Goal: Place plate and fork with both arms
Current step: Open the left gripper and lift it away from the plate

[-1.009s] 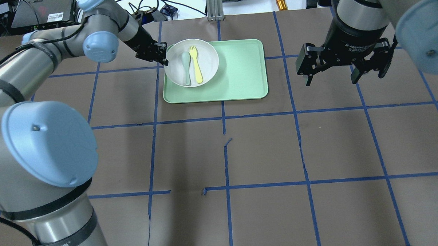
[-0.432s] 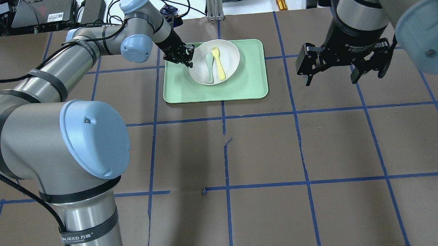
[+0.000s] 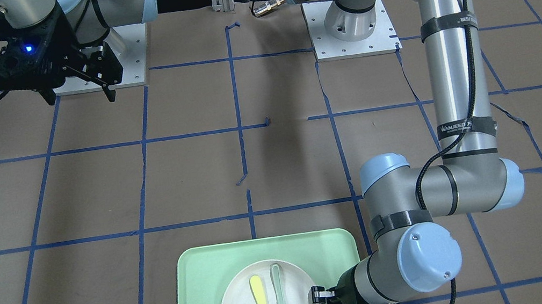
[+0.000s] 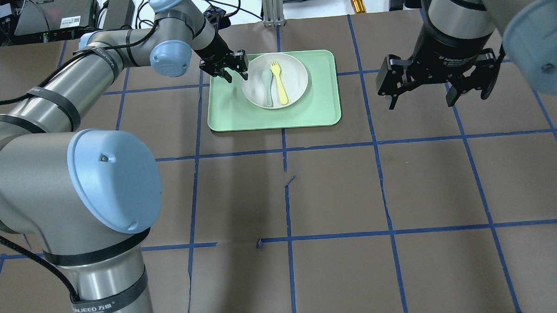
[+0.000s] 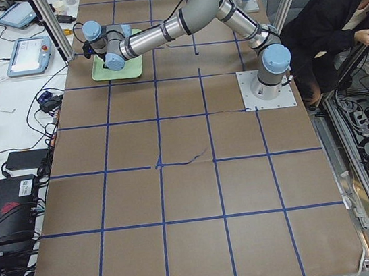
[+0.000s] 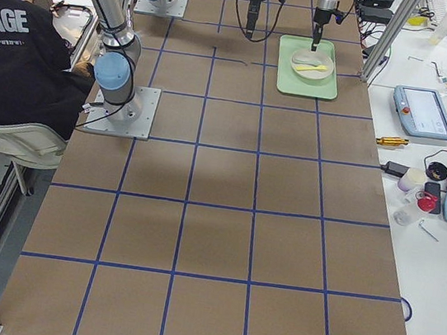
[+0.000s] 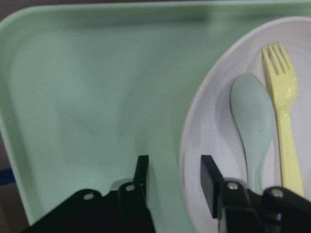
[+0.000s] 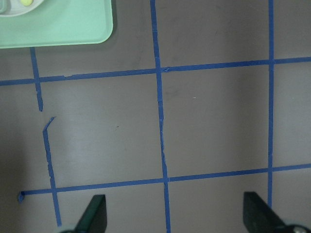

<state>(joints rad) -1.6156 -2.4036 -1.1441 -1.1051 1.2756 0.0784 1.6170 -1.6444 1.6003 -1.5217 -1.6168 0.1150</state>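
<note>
Left gripper (image 4: 234, 77): jaws spread, nothing pinched. The wrist view shows one finger (image 7: 142, 170) over the bare tray (image 4: 318, 108) and the other over the plate (image 4: 294, 77), with the plate's left rim in the gap between them. Judgement: a shallow plate offers only its rim as a hold, so the jaws straddle the edge.

Right gripper (image 4: 421, 103): jaws wide apart and empty. It hovers over the brown table (image 4: 335, 187) toward the right edge, well apart from the tray. Judgement: it is kept clear of the left arm's work, with the fork (image 4: 278, 82) probably its job.

The tray lies near the middle of the table's far edge. The plate rests flat on it, centred left to right and closer to the tray's far edge.

The fork lies inside the plate, just beside a grey-green spoon (image 4: 267, 85) on its left. Its long axis runs near to far, slightly slanted. The tines point to the far edge and the handle toward the robot. The spoon is parallel, bowl at the far end.
</note>
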